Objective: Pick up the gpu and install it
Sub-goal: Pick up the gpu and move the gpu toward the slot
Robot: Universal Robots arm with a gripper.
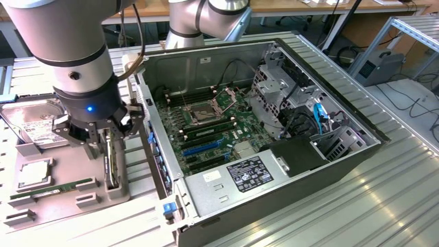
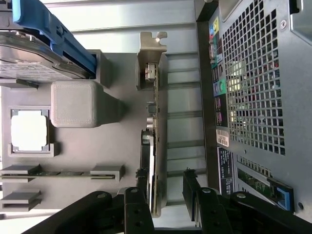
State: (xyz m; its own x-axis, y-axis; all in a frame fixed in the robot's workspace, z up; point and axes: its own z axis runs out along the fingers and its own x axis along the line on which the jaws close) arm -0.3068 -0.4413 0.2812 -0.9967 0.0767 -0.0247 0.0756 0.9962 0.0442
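The gpu (image 1: 108,165) stands on edge in a slot of the grey parts holder (image 1: 65,203), at the exterior view's left of the open computer case. In the wrist view the gpu (image 2: 155,141) is a thin dark card with its silver bracket (image 2: 151,51) at the far end. My gripper (image 1: 103,140) hangs straight down over the card. It is open, and its two black fingers (image 2: 142,187) straddle the card's near end, one on each side. I cannot tell whether they touch it. The gripper (image 2: 166,181) holds nothing.
On the same holder lie a silver hard drive (image 1: 31,123), a processor chip (image 1: 34,172) and a green memory stick (image 1: 51,189). The open case (image 1: 343,164) lies beside it, with the motherboard (image 1: 205,128) and its blue card slots (image 1: 202,146) exposed. The case's perforated wall (image 2: 253,73) is close to the gripper.
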